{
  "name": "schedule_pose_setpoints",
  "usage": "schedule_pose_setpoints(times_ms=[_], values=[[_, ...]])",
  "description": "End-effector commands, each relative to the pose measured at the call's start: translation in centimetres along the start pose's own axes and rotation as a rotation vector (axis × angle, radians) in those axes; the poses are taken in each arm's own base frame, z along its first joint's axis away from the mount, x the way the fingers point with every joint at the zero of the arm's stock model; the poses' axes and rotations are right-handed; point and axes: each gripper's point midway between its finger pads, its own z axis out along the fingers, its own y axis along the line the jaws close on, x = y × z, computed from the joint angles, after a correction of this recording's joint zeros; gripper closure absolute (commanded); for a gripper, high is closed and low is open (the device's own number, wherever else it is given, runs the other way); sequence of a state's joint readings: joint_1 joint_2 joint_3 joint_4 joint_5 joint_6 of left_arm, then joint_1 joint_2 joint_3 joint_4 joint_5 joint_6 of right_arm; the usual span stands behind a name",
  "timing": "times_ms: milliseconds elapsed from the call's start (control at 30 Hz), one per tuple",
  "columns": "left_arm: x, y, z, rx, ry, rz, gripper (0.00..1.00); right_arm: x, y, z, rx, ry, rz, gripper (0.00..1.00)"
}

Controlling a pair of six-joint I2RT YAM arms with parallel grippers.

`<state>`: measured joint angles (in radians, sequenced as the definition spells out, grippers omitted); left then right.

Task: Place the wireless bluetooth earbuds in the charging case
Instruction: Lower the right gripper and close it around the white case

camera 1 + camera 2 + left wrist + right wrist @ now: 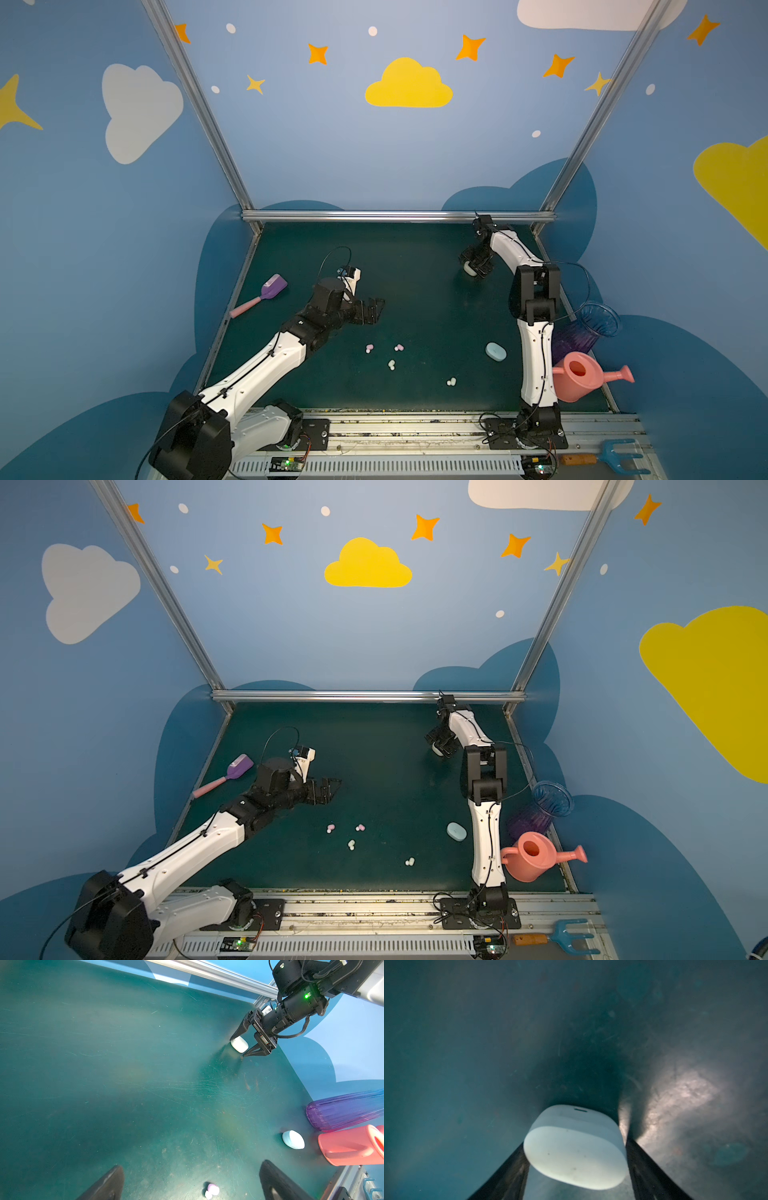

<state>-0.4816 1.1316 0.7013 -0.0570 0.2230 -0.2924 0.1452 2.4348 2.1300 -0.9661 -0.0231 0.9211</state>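
Dark green mat [415,291] covers the table. At its far right end the right pincer [238,1047] reaches down over a white case [575,1153], with one black finger [645,1172] on each side. The opening is middling. In the right wrist view both fingers lie close against the case's sides, but I cannot tell whether they already press it. The lid looks closed, and the mat just right of the case is bright with glare.

The left pincer [376,311] hangs above the middle-left of the mat, spread wide and holding nothing.

The earbuds lie loose on the near half of the mat, outside any case. One pink earbud [369,348] and another pink earbud [399,347] lie side by side. A whitish earbud [391,365] lies just nearer, and a second whitish earbud [451,381] lies nearer again, to the right. They are too small to show which way they face.

A closed pale blue case [496,352] sits beside the right arm [536,357]. That arm hides part of the purple vase [598,324] and the edge of the pink watering can [582,380].
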Motion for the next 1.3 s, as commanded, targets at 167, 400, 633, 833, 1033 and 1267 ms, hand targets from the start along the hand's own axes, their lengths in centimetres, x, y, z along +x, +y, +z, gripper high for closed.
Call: schedule_pose_setpoints(times_ms=[167, 400, 633, 833, 1033, 1267], values=[[-1.5, -0.3, -0.3, 0.002, -0.034, 0.010, 0.00, -0.5, -0.6, 1.3, 0.032, 0.002, 0.021, 0.26], [-1.5, -0.2, -0.2, 0.000, -0.035, 0.004, 0.00, -0.8, -1.0, 1.7, 0.041, 0.003, 0.041, 0.24], [-1.5, -0.1, -0.2, -0.002, -0.036, 0.003, 0.00, -1.1, -1.3, 1.8, 0.051, -0.010, 0.074, 0.25], [-1.6, 0.0, -0.2, -0.002, -0.038, 0.000, 0.00, -1.3, -1.5, 1.8, 0.057, -0.021, 0.082, 0.27], [-1.6, -0.1, -0.1, -0.001, -0.039, -0.002, 0.00, -1.1, -1.6, 2.7, 0.056, 0.001, 0.087, 0.33], [-1.8, -0.1, -0.3, -0.001, -0.045, -0.001, 0.00, -0.4, -1.4, 2.7, 0.042, 0.025, 0.072, 0.48]])
